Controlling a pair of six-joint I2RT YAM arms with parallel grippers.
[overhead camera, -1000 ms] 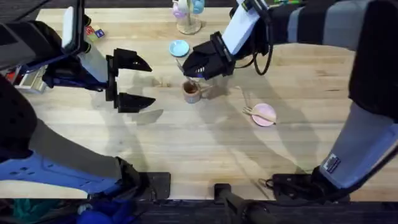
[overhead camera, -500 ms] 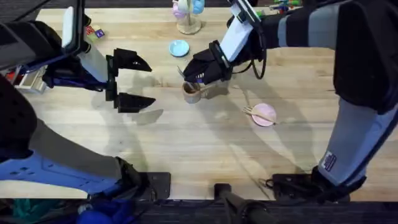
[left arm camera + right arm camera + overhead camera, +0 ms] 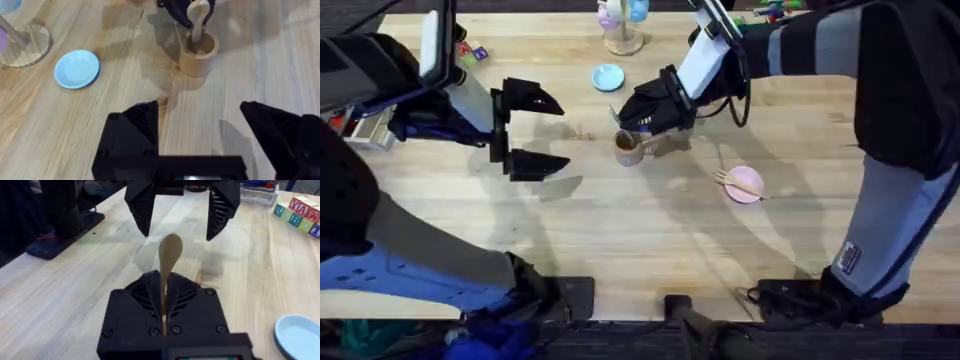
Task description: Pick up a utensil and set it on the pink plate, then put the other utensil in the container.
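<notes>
While flanked by a blue dish (image 3: 608,77) upper centre and toy blocks (image 3: 300,214) at upper left: wooden cup (image 3: 628,148) mid-frame, pale spoon (image 3: 197,20) upright inside, pinched by right gripper (image 3: 633,122). Fork (image 3: 737,183) across pink plate (image 3: 746,190), right of centre. Left gripper (image 3: 525,130) wide apart, empty.

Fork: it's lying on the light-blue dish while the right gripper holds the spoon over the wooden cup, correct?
Not quite. The fork lies on the pink plate, not the light-blue dish, which is bare; the overhead view shows it. The rest holds: the right gripper holds the spoon over the wooden cup.
</notes>
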